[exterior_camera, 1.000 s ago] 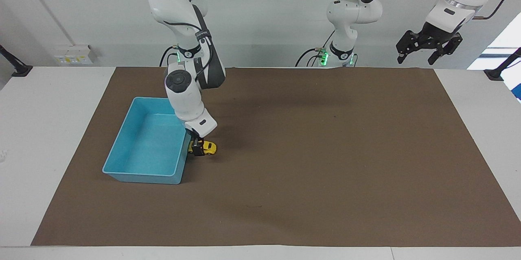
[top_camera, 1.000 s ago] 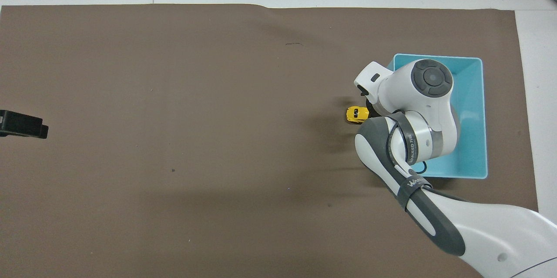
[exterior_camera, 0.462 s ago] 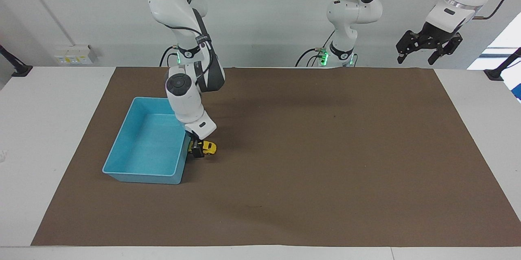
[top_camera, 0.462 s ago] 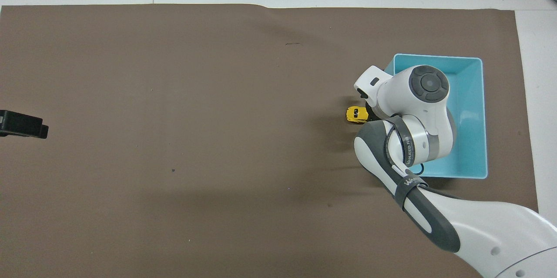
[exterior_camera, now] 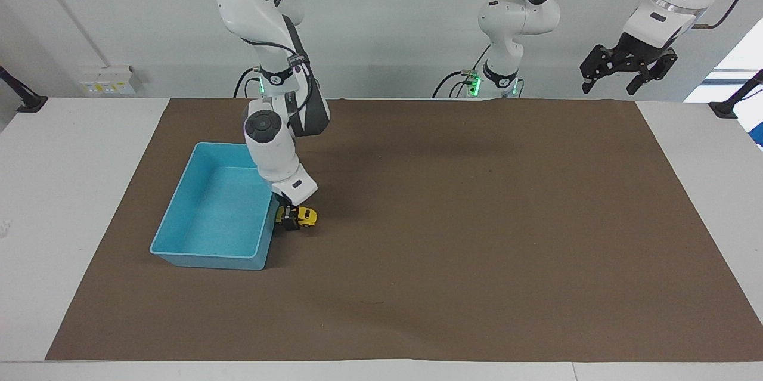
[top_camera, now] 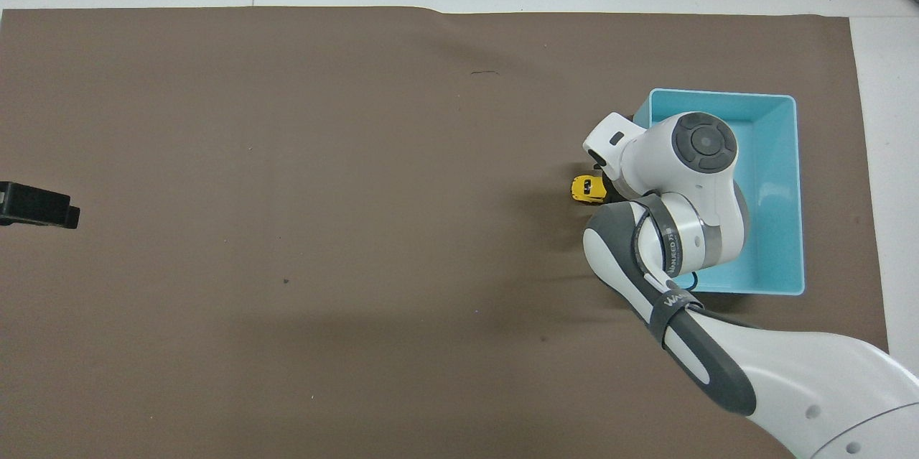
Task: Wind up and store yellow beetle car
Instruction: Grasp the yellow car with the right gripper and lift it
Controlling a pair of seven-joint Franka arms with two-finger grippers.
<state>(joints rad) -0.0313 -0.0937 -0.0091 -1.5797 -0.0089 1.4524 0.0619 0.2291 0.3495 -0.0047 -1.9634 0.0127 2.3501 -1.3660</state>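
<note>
Pinching car (exterior_camera: pixel 305 216) on mat (exterior_camera: pixel 453 226) beside bin (exterior_camera: pixel 179 214) with right gripper (exterior_camera: pixel 290 218); left gripper (exterior_camera: pixel 627 65) waiting aloft, fingers spread.

We see two glossy white arms with rounded shells, dark grey joint caps and bands, a grey forearm panel with white lettering, black cables looped along the links, green lights at the bases, and black angular hands with open-frame linkage.

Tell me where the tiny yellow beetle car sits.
The yellow beetle car sits on the brown mat beside the light-blue bin, under the right gripper.
</note>
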